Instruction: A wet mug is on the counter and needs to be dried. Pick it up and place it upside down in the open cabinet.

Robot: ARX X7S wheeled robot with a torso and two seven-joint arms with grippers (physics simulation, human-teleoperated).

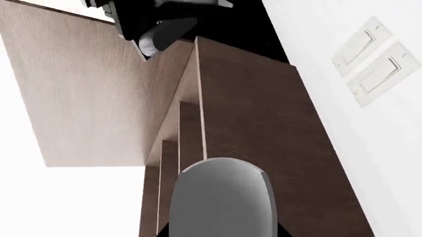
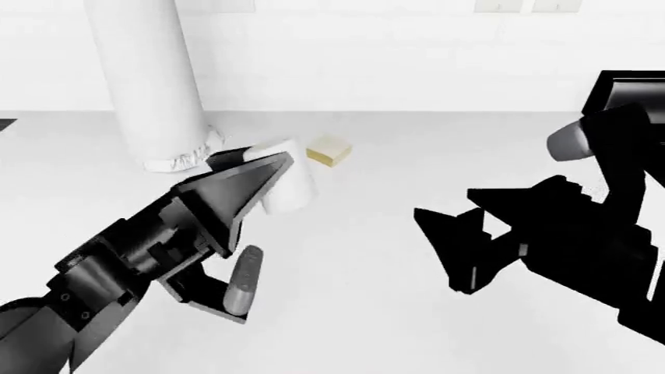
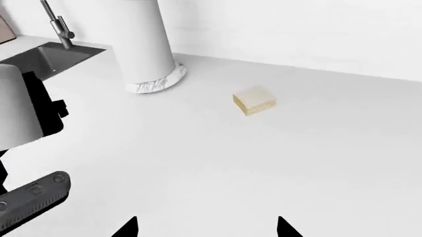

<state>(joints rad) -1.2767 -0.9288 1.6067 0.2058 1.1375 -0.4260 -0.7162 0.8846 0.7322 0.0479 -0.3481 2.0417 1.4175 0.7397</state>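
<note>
My left gripper [image 1: 221,232] is shut on the pale grey mug [image 1: 221,197], which fills the space between its jaws. The left wrist view looks up past the mug at the brown wooden cabinet [image 1: 250,108] and its open door [image 1: 86,94]. In the head view the mug [image 2: 291,183] sits at the tip of the left gripper [image 2: 272,199], raised off the white counter [image 2: 395,156]. The mug [image 3: 13,108] also shows at the edge of the right wrist view. My right gripper [image 2: 434,249] hangs open over the bare counter [image 3: 264,163], with nothing between its fingers.
A tall white column [image 2: 146,86] stands at the back left of the counter. A small yellow block [image 2: 327,149] lies beside it. A sink with a faucet [image 3: 53,54] lies past the column. Two wall switches [image 1: 372,61] sit next to the cabinet.
</note>
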